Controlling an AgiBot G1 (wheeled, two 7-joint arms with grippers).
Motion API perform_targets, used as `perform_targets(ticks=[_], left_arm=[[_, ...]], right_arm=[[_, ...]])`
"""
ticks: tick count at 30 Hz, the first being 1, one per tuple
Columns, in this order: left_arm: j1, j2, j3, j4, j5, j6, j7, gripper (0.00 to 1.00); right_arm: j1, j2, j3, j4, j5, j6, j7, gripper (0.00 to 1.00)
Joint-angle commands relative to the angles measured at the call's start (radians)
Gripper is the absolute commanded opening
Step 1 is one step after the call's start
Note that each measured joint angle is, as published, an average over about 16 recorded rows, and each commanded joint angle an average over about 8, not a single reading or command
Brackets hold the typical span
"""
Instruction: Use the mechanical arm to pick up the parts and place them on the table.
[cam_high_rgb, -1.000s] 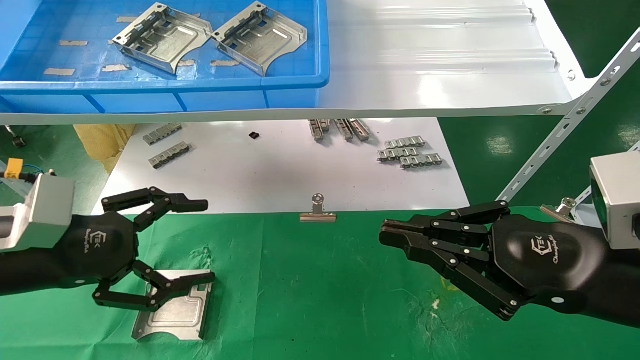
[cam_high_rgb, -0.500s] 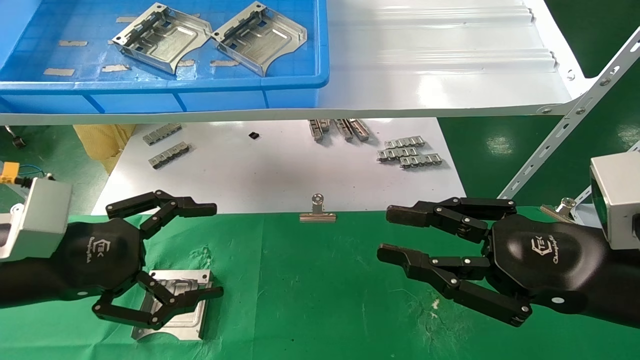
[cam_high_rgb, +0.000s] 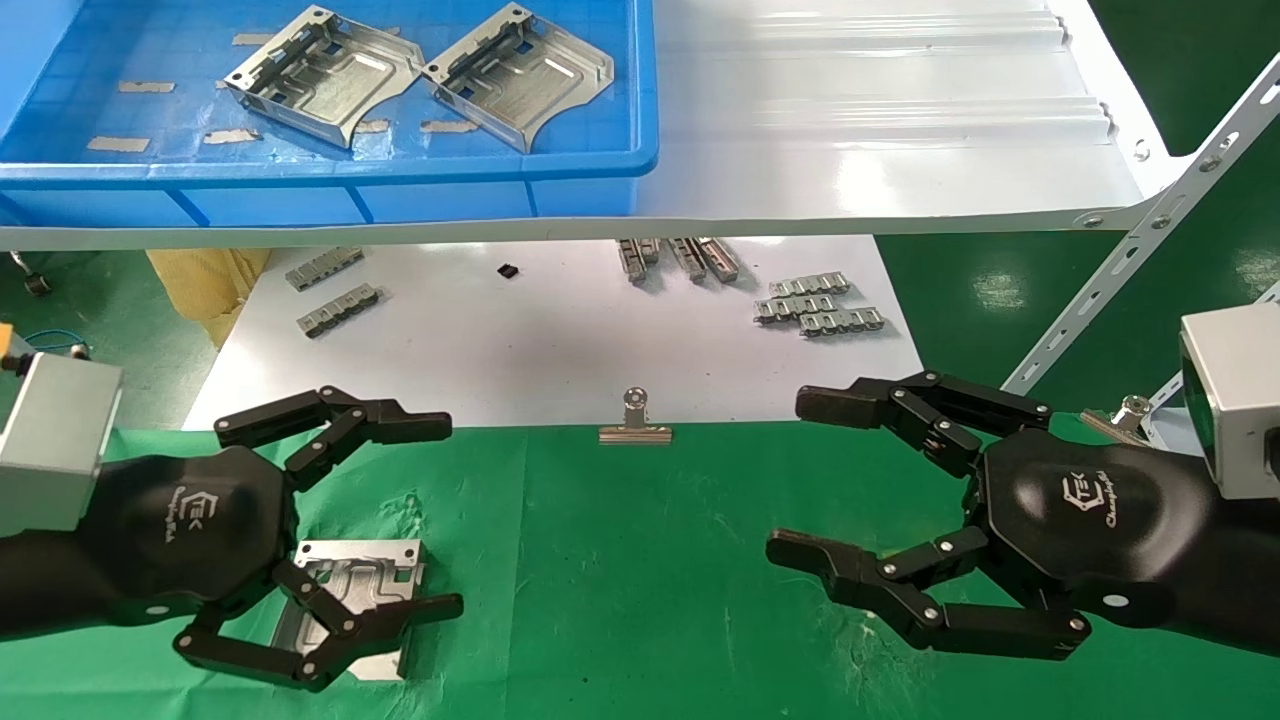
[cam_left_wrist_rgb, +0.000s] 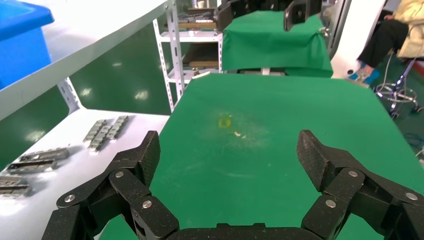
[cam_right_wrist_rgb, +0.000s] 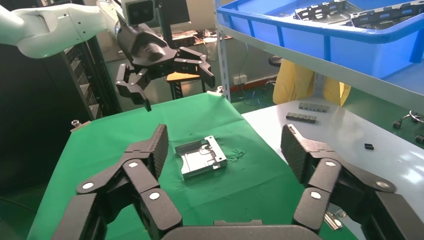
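Two silver stamped parts (cam_high_rgb: 325, 73) (cam_high_rgb: 520, 72) lie side by side in the blue tray (cam_high_rgb: 330, 165) on the white shelf. A third part (cam_high_rgb: 352, 590) lies flat on the green table (cam_high_rgb: 620, 560) at the near left, also seen in the right wrist view (cam_right_wrist_rgb: 201, 156). My left gripper (cam_high_rgb: 440, 515) is open and empty above that part, with its lower fingers (cam_high_rgb: 330, 635) over it. My right gripper (cam_high_rgb: 805, 475) is open and empty over the table's right side. The left wrist view shows its own open fingers (cam_left_wrist_rgb: 145, 155) over bare green cloth.
A glossy white board (cam_high_rgb: 560, 340) lies beyond the green cloth, with grey link strips (cam_high_rgb: 815, 305) (cam_high_rgb: 335, 290) on it and a metal binder clip (cam_high_rgb: 636, 418) at its near edge. A slotted metal brace (cam_high_rgb: 1140, 240) slants down at the right.
My right gripper has opened wide from shut. My left gripper has drifted a little toward the near edge and right, still open over the part on the cloth.
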Motion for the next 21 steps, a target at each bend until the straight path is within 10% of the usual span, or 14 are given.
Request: perform_targets(ticks=[1,21], left_arm=[[0.009,0.0,-0.009,-0.012,-0.006,-0.001,-0.012,1.0],[0.099,0.0,-0.101,-0.13,-0.068,-0.007,-0.129,1.0]], right_arm=[[0.0,0.0,0.0,0.0,0.0,0.0,0.0,1.0],[0.0,0.0,0.0,0.0,0.0,0.0,0.0,1.0]])
